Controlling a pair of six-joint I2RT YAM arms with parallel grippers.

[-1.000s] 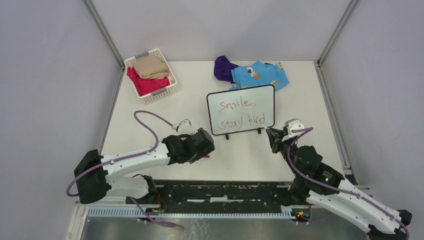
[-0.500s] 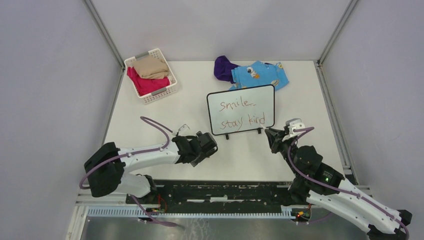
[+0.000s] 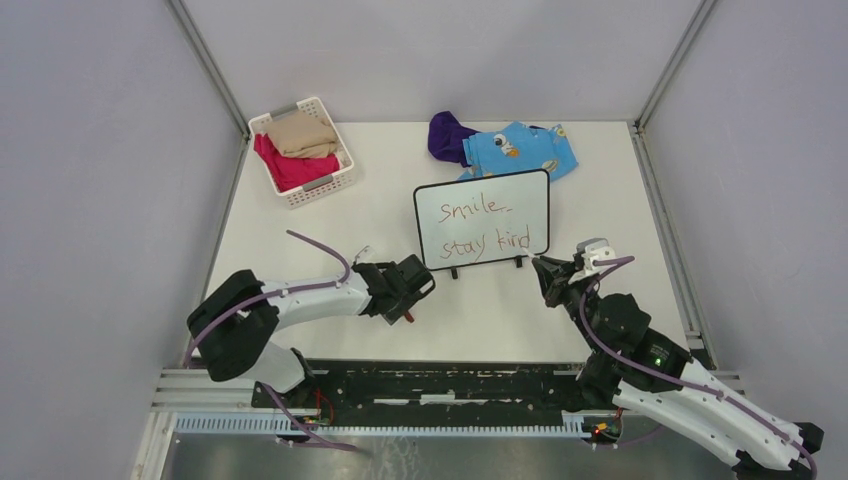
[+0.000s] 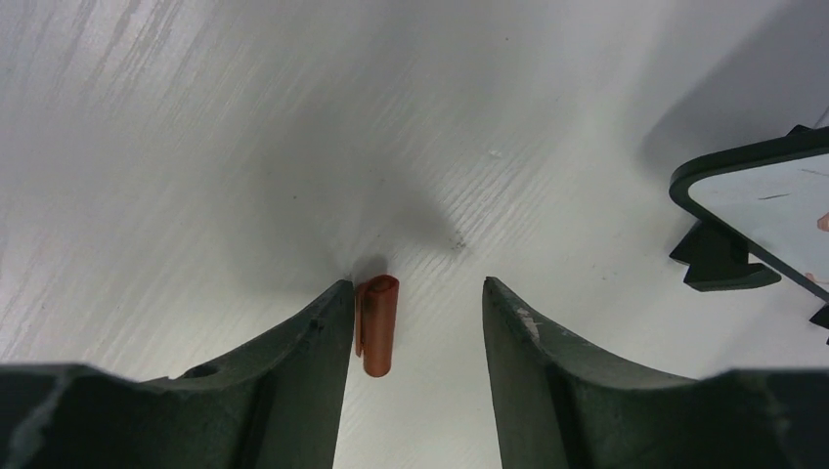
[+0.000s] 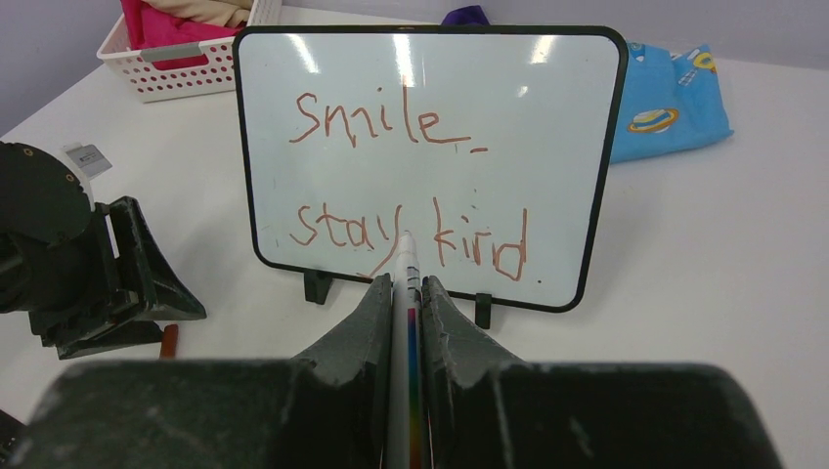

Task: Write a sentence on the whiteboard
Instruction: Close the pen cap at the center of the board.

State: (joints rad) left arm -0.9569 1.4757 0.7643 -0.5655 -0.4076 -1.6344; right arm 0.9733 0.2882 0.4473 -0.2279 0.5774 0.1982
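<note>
From above, the whiteboard [image 3: 482, 220] stands upright mid-table on its feet, with the left gripper [image 3: 410, 308] low near its left corner and the right gripper [image 3: 545, 272] just off its right foot. Left wrist: jaws spread, a reddish-brown cap [image 4: 376, 322] lying on the table [image 4: 196, 147] between them, just beside one finger and clear of the other. Right wrist: fingers pinched on a white marker [image 5: 406, 293], its tip pointing at the sentence [image 5: 411, 186] — "smile" over "stay kind".

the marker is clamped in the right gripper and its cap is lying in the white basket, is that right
Not quite: the cap is not in the basket. It lies on the table between the open fingers of the left gripper, as the left wrist view shows. The marker is indeed clamped in the right gripper.
</note>
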